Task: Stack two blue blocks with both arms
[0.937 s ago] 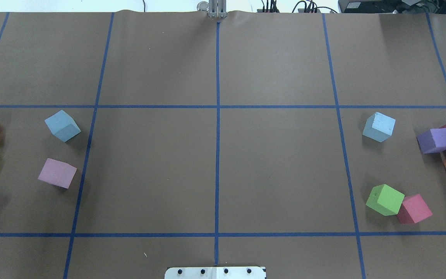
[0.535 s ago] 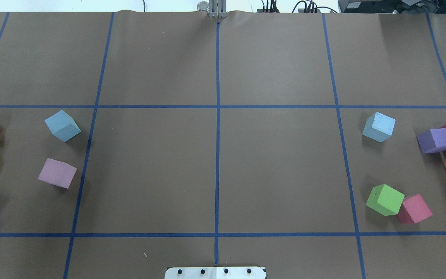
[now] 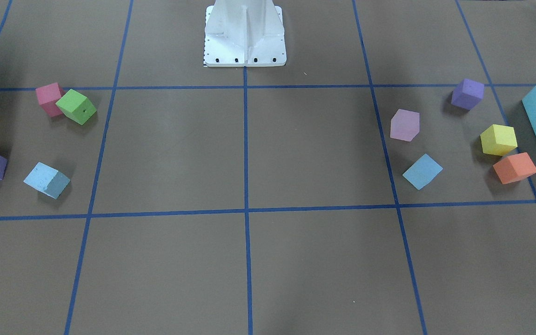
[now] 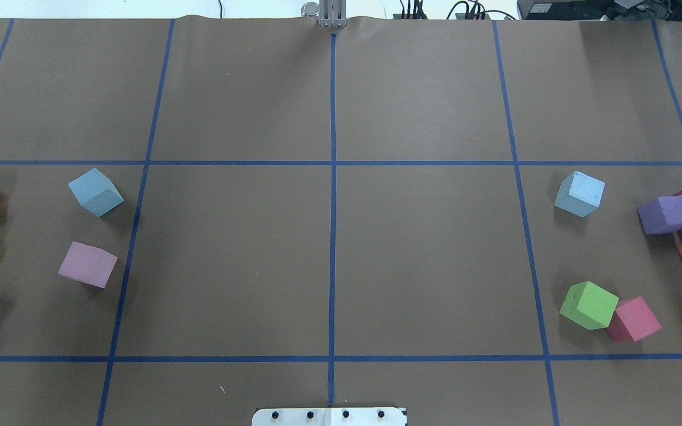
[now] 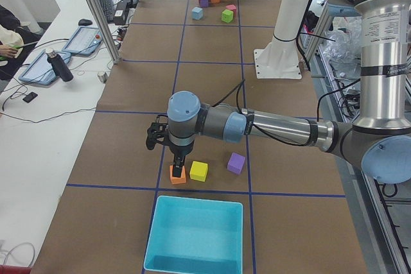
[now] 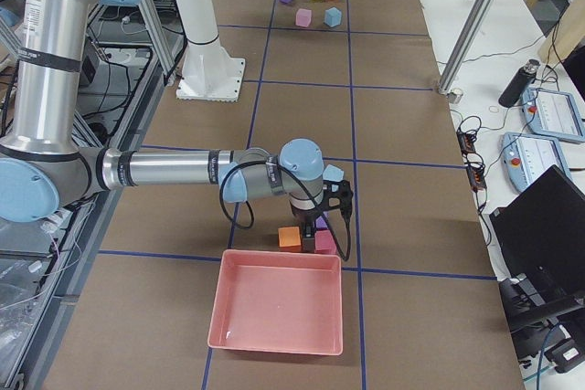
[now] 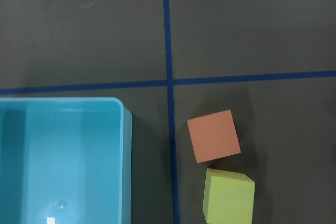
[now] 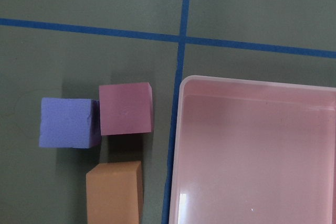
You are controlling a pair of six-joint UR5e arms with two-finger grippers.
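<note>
First matte sky-blue foam cube (image 4: 95, 192), middle left of the overhead frame; second sky-blue foam cube (image 4: 579, 194), middle right; both on the brown paper desk (image 4: 329, 248), well apart. Judged light, soft, non-slip: pinch opposite flat faces. Overhead shows no arm; side views alone show left claw (image 5: 176, 162) and right claw (image 6: 313, 221) above other cubes, jaw state cannot be told.

Silver-grey tubular arms (image 5: 282, 129), light blue joint caps (image 5: 185, 104), looping black cables (image 5: 228, 92), white black-bolted pedestal (image 3: 244, 32).
</note>
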